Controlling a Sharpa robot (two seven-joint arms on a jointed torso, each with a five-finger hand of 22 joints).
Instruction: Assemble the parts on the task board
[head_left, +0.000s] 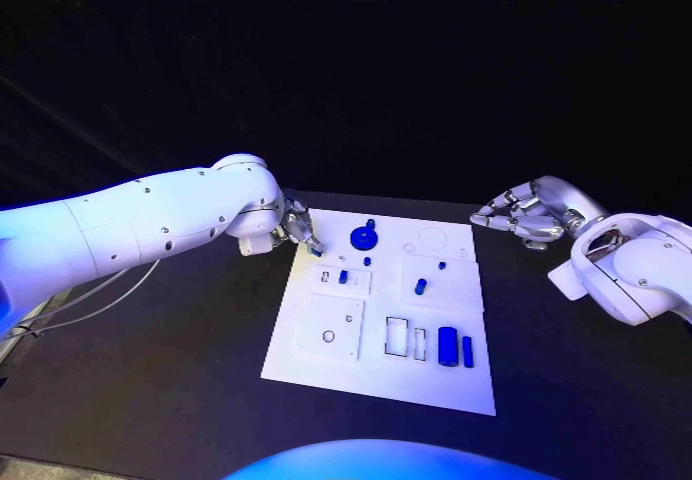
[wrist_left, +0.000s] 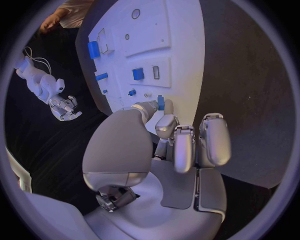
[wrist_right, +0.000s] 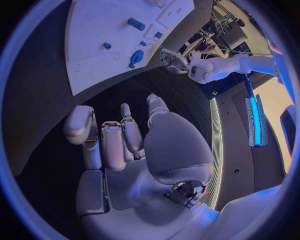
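The left hand (head_left: 299, 231) reaches the far left edge of the flat white task board (head_left: 325, 345), pinching a small blue part (wrist_left: 160, 102). The right hand (head_left: 522, 217) hovers over the black worktop (head_left: 159, 380) by the board's far right corner, fingers curled, holding nothing.

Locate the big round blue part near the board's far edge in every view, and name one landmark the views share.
Head view: the round blue part sits on the board near its far edge, just right of the left hand.
Left wrist view: I cannot pick it out with confidence; the hand's own fingers cover that area.
Right wrist view: it lies by the board's edge nearest the left hand.
Shared landmark: the board.
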